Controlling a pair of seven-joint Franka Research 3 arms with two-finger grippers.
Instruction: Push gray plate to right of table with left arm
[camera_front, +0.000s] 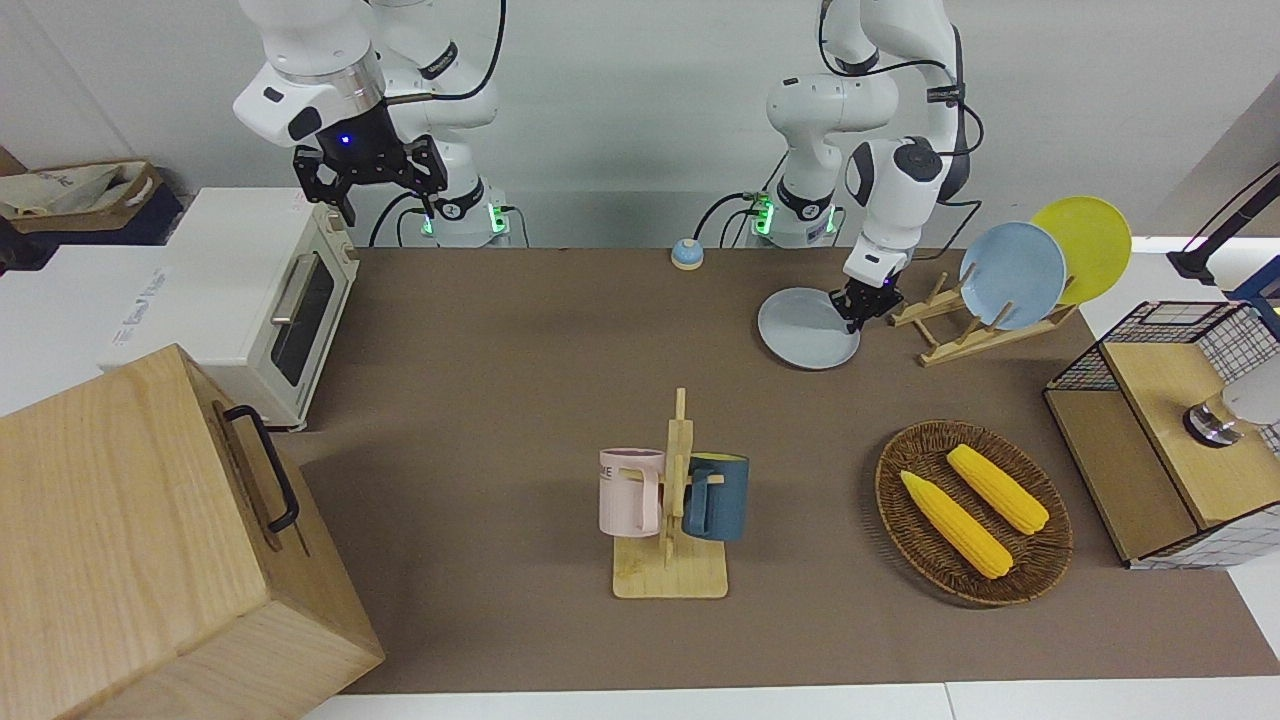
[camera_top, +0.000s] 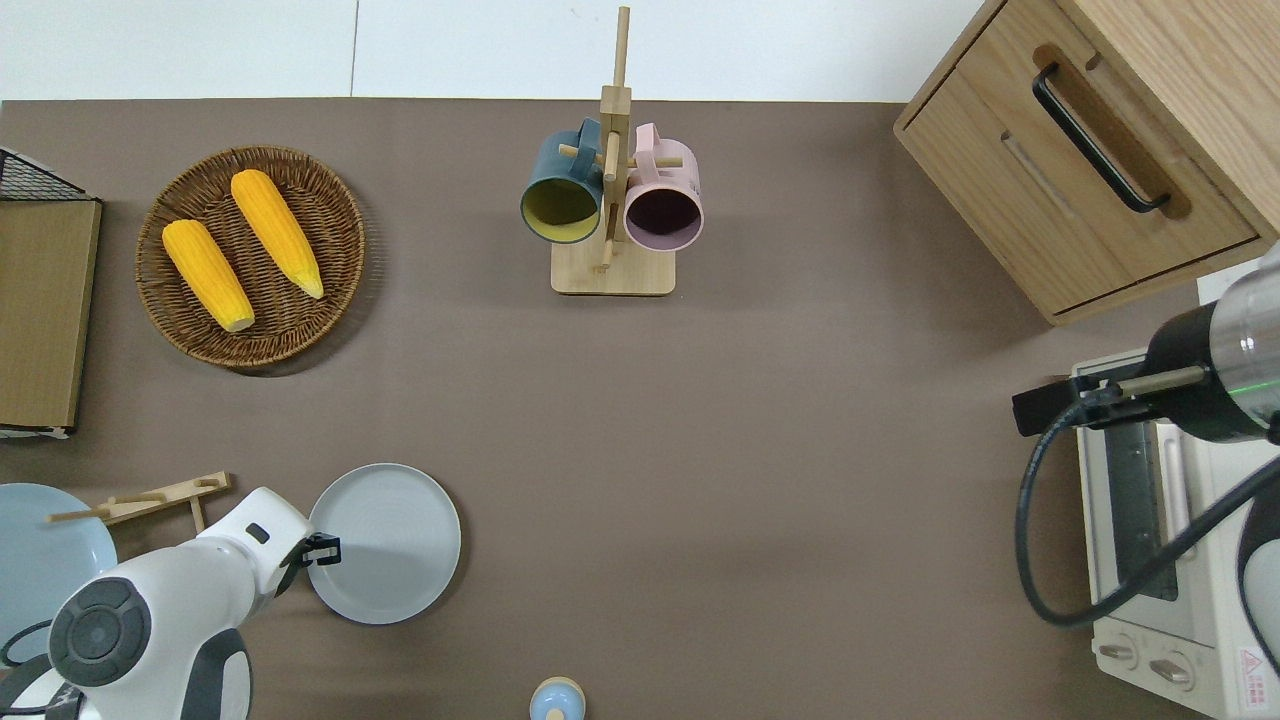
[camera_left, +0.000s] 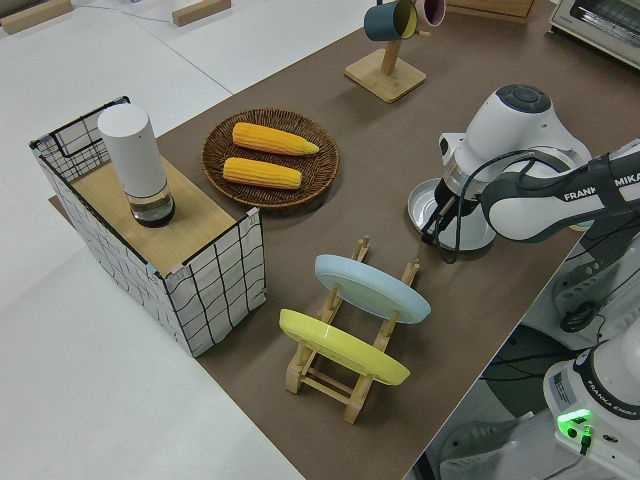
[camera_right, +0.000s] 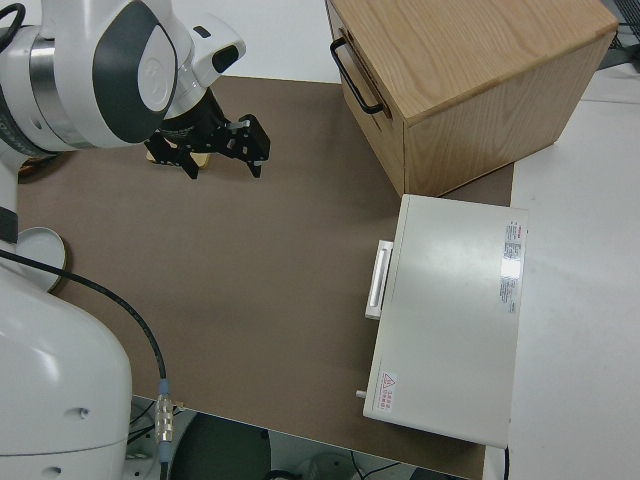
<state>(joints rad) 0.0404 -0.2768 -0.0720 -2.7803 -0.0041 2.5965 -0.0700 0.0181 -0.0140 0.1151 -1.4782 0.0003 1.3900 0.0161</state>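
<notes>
The gray plate (camera_front: 808, 328) lies flat on the brown table (camera_front: 500, 400), close to the robots and toward the left arm's end; it also shows in the overhead view (camera_top: 385, 543) and the left side view (camera_left: 452, 203). My left gripper (camera_front: 858, 318) is down at table level with its fingers shut. It touches the plate's rim on the side toward the left arm's end, as the overhead view (camera_top: 322, 548) shows. It holds the plate by that rim. My right gripper (camera_front: 372, 195) is parked, open and empty.
A wooden plate rack (camera_front: 955, 325) with a sky-blue plate (camera_front: 1012, 275) and a yellow plate (camera_front: 1085, 245) stands beside the left gripper. A corn basket (camera_front: 975, 512), a mug rack (camera_front: 672, 500), a small bell (camera_front: 686, 254), a toaster oven (camera_front: 260, 300) and a wooden cabinet (camera_front: 150, 540) stand around.
</notes>
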